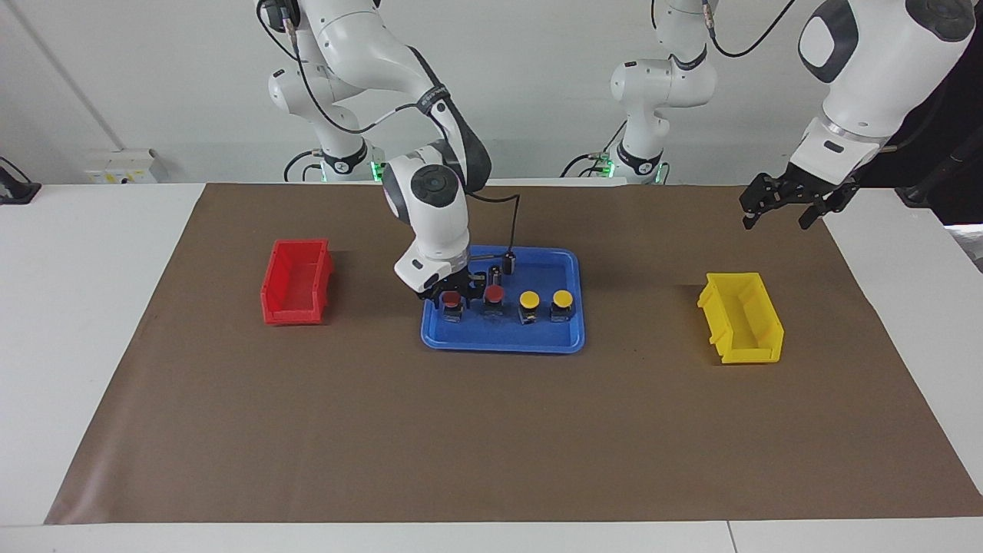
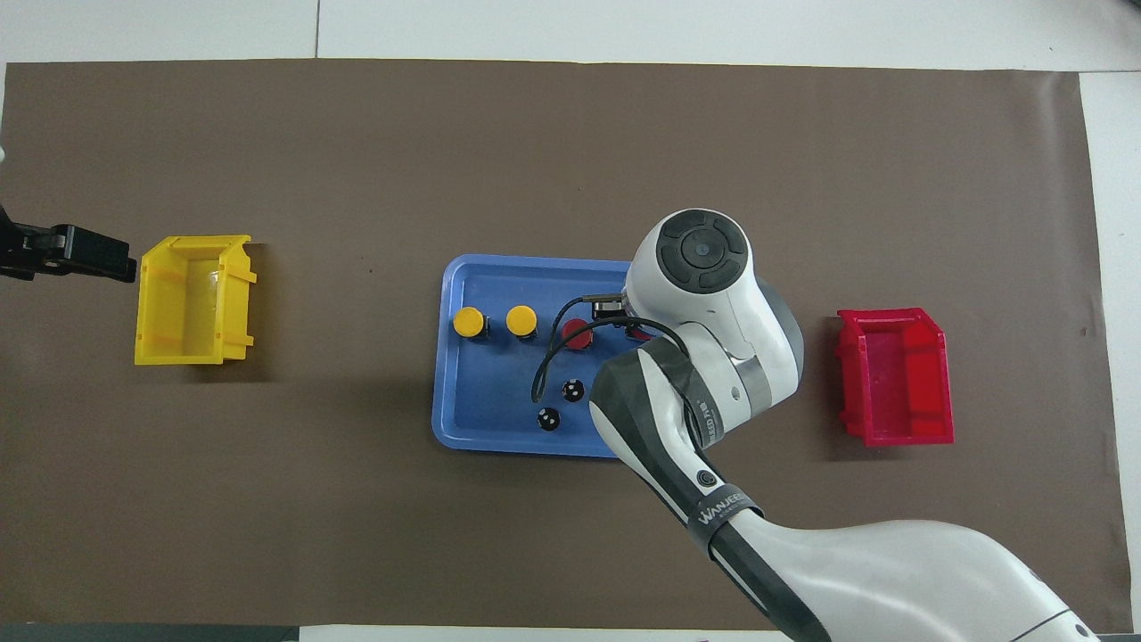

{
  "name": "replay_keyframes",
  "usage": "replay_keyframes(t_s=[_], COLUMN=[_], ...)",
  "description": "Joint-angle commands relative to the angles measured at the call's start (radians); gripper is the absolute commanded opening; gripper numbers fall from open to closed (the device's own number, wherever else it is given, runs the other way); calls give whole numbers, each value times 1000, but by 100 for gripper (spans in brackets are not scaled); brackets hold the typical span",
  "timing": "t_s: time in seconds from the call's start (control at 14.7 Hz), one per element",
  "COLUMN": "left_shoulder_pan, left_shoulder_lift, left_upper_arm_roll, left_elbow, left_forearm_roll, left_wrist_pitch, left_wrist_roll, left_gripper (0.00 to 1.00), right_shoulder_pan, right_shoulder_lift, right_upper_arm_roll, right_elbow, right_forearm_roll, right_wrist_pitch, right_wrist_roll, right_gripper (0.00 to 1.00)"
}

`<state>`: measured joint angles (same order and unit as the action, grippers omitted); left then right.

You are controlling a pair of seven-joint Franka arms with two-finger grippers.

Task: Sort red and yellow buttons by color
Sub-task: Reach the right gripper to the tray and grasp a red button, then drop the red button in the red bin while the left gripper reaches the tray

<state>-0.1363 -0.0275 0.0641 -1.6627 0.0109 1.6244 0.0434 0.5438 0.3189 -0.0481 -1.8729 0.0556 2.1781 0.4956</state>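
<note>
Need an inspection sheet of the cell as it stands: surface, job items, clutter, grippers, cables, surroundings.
Surface: brown mat on a white table.
Job's things: two red buttons and two yellow buttons in a row in the blue tray; red bin and yellow bin hold no buttons.
Clutter: two dark cylinders in the tray.
Grippers: right gripper down around the end red button, jaws' state unclear; left gripper waits open, raised beside the yellow bin.
Cables: black cable loops over the tray.
Surroundings: wall socket box.

Two red buttons [image 1: 452,299], two yellow buttons [image 1: 529,299], two dark cylinders [image 2: 572,390], one blue tray [image 1: 503,339], one red bin [image 1: 296,282], one yellow bin [image 1: 742,318], two grippers [image 1: 782,205]
</note>
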Motion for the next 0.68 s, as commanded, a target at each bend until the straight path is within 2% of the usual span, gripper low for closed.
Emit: replay_keyframes(t_s=[0.0,0.07,0.14,0.2,0.34,0.48,0.61], left_shoulder_pan=[6,7,4,4,-8,-76,-178], left_shoulder_lift=[-22,-22,-23,-23,-25,-22,-9], left_upper_arm_roll=[-10,-12,-10,-10,-13,-26,-26], left_elbow=[-12,-12,-12,-14,-38,-96,-187], left_forearm_roll=[17,17,17,17,12,9,8], left_wrist_pitch=[-32,-31,-29,-17,46,122,257], left_wrist_roll=[4,4,3,1,-34,-138,-303], left_gripper=[100,100,100,100,100,100,100], right_shoulder_pan=[-7,-8,-10,-21,-82,-183,-279], right_shoulder_lift=[-23,-23,-23,-23,-34,-117,-219], right_upper_arm_roll=[4,4,2,2,2,2,-1], right_elbow=[-26,-19,-9,20,119,133,74], right_forearm_roll=[17,24,55,70,75,76,76], right_wrist_pitch=[6,-1,-15,-38,-166,-262,-352], right_wrist_roll=[-35,-37,-40,-58,-130,-233,-383], right_gripper=[36,26,21,21,21,21,21])
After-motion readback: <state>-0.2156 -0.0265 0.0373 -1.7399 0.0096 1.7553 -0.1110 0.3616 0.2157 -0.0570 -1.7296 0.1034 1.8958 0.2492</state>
